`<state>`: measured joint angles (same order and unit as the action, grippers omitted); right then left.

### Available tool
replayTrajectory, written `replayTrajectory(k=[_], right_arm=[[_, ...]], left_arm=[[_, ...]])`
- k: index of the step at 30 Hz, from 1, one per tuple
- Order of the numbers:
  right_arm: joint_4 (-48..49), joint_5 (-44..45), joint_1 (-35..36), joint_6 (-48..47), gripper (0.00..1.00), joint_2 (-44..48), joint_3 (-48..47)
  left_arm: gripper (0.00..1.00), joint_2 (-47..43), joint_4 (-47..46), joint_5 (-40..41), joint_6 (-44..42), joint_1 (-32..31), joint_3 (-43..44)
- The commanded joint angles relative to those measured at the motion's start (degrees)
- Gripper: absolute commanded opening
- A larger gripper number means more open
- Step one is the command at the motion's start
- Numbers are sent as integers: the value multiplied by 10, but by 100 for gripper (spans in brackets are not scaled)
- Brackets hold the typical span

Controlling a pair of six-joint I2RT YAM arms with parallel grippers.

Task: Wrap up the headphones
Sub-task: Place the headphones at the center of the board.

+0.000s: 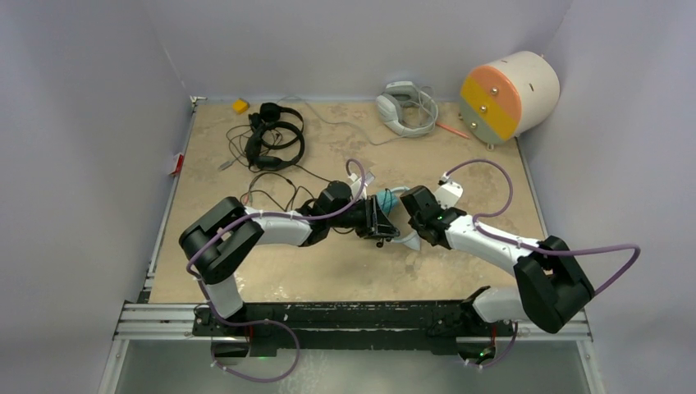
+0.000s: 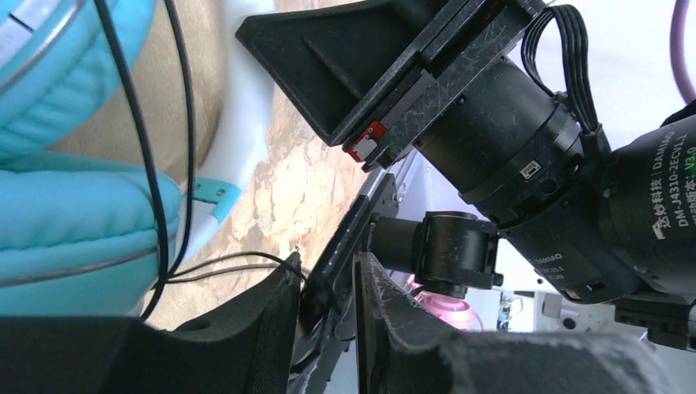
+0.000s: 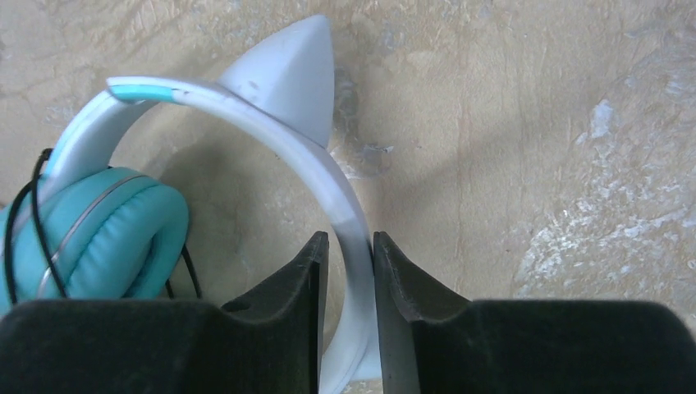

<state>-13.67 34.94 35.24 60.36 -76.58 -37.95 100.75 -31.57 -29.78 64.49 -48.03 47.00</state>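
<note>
The teal headphones (image 1: 386, 201) with a white cat-ear band (image 3: 271, 123) lie at the table's middle between both grippers. My right gripper (image 3: 349, 246) is part open around the white band near its lower end; it also shows from above (image 1: 410, 217). The teal ear cups (image 3: 107, 230) lie pressed together, with thin black cord (image 2: 156, 164) running over them. My left gripper (image 2: 327, 267) stands narrowly open beside the cups (image 2: 74, 222). The cord runs to its left fingertip (image 2: 283, 275) and into the gap. Two black headphones (image 1: 275, 135) lie at the back left.
A grey-white headset (image 1: 405, 107) lies at the back middle, with a cylinder with an orange and yellow face (image 1: 509, 94) at the back right. Loose black cords (image 1: 271, 185) trail near my left arm. A small yellow item (image 1: 240, 105) sits at the back left. My right arm's wrist (image 2: 509, 123) is close to the left gripper.
</note>
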Motion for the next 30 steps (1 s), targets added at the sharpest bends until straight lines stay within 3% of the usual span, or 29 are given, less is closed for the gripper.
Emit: replayTrajectory(k=[1,6,16,21,26,30], right_arm=[[28,1,4,-6,29,10,-1],[44,-14,4,-17,24,11,2],[27,-20,5,-11,26,58,18],[-4,-12,4,-23,34,84,9],[-28,-12,5,-48,48,118,3],[-27,-46,4,-103,54,154,8]], left_arm=[[29,-12,-57,6,38,1,-3],[31,3,-77,8,59,6,12],[31,35,-98,33,67,31,34],[32,-7,-7,49,-17,31,55],[34,-81,81,69,-92,30,43],[35,-148,162,87,-163,31,34]])
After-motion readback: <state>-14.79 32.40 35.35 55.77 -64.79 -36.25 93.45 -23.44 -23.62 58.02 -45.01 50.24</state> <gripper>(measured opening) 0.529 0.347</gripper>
